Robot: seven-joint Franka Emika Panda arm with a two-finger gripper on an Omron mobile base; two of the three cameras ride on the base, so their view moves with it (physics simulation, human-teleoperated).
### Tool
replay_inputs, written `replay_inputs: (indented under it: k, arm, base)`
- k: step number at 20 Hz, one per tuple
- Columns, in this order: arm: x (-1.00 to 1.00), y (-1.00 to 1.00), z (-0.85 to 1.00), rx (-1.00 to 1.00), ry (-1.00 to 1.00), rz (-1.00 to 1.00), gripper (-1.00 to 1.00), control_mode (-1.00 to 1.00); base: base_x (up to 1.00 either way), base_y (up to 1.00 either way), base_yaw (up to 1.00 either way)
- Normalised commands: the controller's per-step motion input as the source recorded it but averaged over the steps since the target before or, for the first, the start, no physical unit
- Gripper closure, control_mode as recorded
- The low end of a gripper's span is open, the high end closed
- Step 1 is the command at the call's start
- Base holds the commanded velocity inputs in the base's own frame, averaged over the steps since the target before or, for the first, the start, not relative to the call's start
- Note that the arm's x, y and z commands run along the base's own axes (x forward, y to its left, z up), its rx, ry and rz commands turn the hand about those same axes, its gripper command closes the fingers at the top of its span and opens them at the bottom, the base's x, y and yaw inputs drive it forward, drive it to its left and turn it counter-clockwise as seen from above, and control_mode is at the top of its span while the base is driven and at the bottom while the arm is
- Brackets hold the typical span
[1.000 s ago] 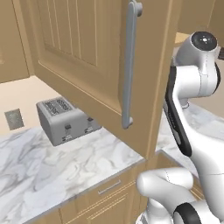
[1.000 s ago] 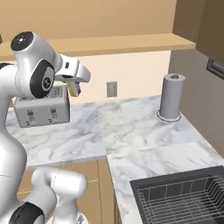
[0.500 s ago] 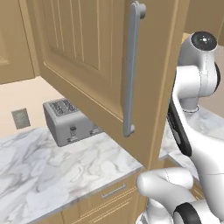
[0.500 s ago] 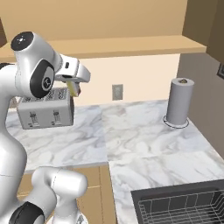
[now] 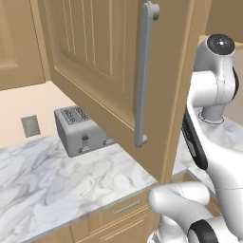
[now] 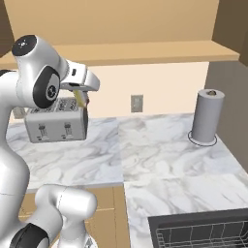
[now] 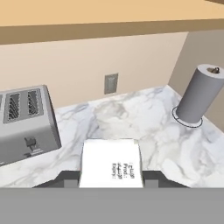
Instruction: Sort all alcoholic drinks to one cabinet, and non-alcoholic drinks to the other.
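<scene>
A small white carton (image 7: 111,162) with faint print sits between my fingertips in the hand view, and my gripper (image 7: 111,180) is shut on it. From the right base view the gripper (image 6: 81,98) hangs in the air in front of the toaster, below the wall cabinet's underside (image 6: 145,48), with the carton (image 6: 80,100) showing as a pale sliver in its jaws. A light-wood cabinet door (image 5: 95,61) with a long grey bar handle (image 5: 143,71) stands swung open close to the left base camera. The other drinks are out of view.
A silver toaster (image 6: 57,125) stands on the marble counter (image 6: 160,169) at the left. A grey paper towel roll (image 6: 206,116) stands at the right, by a dark side wall. A wall socket (image 6: 136,103) is between them. A dish rack (image 6: 203,235) sits at the lower right.
The whole picture has shifted right in both base views, so the base has driven. My arm keeps its pose and its grip on the carton.
</scene>
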Motion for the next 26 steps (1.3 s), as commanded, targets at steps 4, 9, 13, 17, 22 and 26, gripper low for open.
replay_inputs:
  k: [4, 9, 13, 17, 22, 26]
  arm:
    - [0.00, 0.00, 0.00, 0.00, 0.00, 0.00, 1.00, 1.00]
    - [0.00, 0.00, 0.00, 0.00, 0.00, 0.00, 1.00, 1.00]
    - [0.00, 0.00, 0.00, 0.00, 0.00, 0.00, 1.00, 1.00]
    - [0.01, 0.00, 0.00, 0.00, 0.10, 0.05, 1.00, -1.00]
    - [-0.10, 0.00, 0.00, 0.00, 0.06, 0.06, 1.00, -1.00]
    - [-0.16, 0.00, 0.00, 0.00, 0.02, 0.06, 1.00, -1.00]
  base:
    - [0.21, 0.00, 0.12]
    - [0.19, 0.00, 0.10]
    - [0.16, 0.00, 0.08]
    - [0.00, 0.00, 0.00]
    - [0.00, 0.00, 0.00]
    - [0.00, 0.00, 0.00]
